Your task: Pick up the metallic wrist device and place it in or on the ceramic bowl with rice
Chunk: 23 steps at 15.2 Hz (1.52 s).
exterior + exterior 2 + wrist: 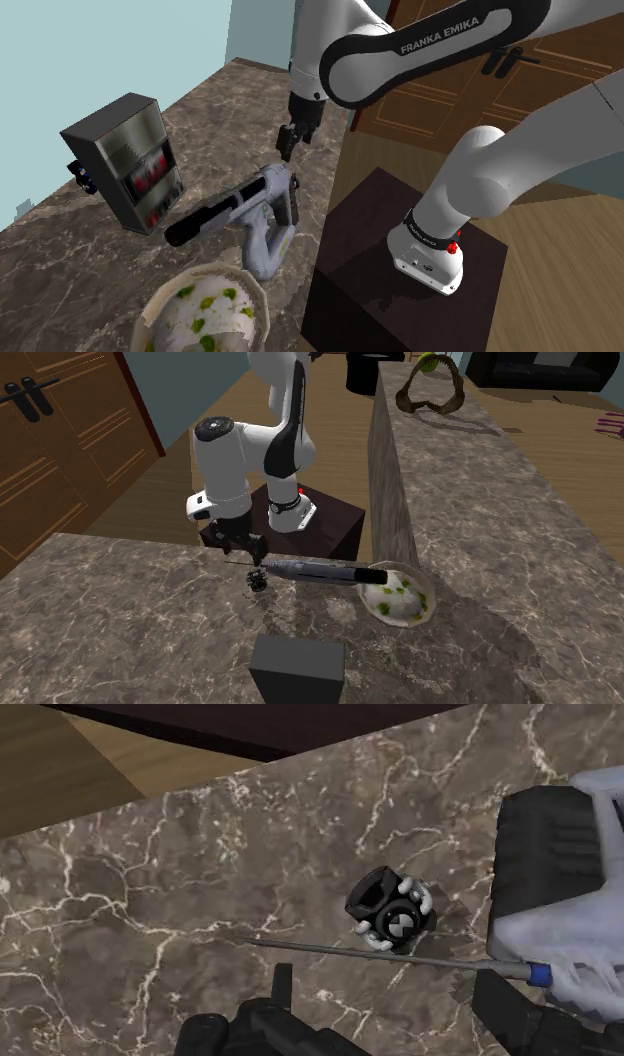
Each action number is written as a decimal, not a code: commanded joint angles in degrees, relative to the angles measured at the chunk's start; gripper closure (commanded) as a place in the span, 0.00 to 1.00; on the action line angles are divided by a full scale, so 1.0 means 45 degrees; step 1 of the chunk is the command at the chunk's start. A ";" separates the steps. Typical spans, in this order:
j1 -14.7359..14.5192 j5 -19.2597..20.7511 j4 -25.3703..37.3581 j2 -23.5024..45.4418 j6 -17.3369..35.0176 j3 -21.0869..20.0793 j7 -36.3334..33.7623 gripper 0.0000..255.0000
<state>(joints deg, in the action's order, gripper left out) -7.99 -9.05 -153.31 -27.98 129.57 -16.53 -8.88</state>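
My all-black two-finger gripper (388,989) hangs above the brown marble countertop (150,904). Its fingers stand apart and hold nothing. The small black wrist device with a round black-and-white face (392,911) lies on the counter, just beside the thin rod of the grey drill-like tool with a black barrel (565,929). The pale bowl of rice with green bits (205,312) stands near that tool's handle.

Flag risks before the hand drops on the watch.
1. The thin rod on the grey tool lies close beside the watch; the open hand could catch it when closing.
2. The tool's body lies between watch and rice bowl, so a low carry may clip it.
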 commanded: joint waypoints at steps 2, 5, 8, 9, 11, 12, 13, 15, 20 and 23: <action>-0.0269 -0.0192 -0.0128 0.1139 0.0490 -0.0689 -0.0740 0.00; -0.0232 -0.0162 -0.0366 0.1564 0.1148 -0.0790 -0.0789 0.00; -0.0185 -0.0103 -0.0575 0.2032 0.1818 -0.0890 -0.0855 0.00; -0.0171 -0.0074 -0.0638 0.2198 0.2045 -0.0919 -0.0883 0.00; -0.0195 -0.0039 -0.0674 0.2300 0.2178 -0.0901 -0.0913 0.00; -0.0215 -0.0028 -0.0674 0.2302 0.2179 -0.0879 -0.0921 0.00; -0.0235 -0.0018 -0.0674 0.2304 0.2180 -0.0858 -0.0928 0.00; -0.0273 0.0001 -0.0675 0.2308 0.2182 -0.0818 -0.0943 0.00; -0.0461 -0.0112 -0.0696 0.1994 0.1904 -0.0870 -0.1092 1.00; -0.0459 -0.0113 -0.0700 0.1981 0.1895 -0.0863 -0.1083 1.00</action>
<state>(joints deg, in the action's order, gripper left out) -10.03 -9.54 -156.45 -19.02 138.22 -20.41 -13.74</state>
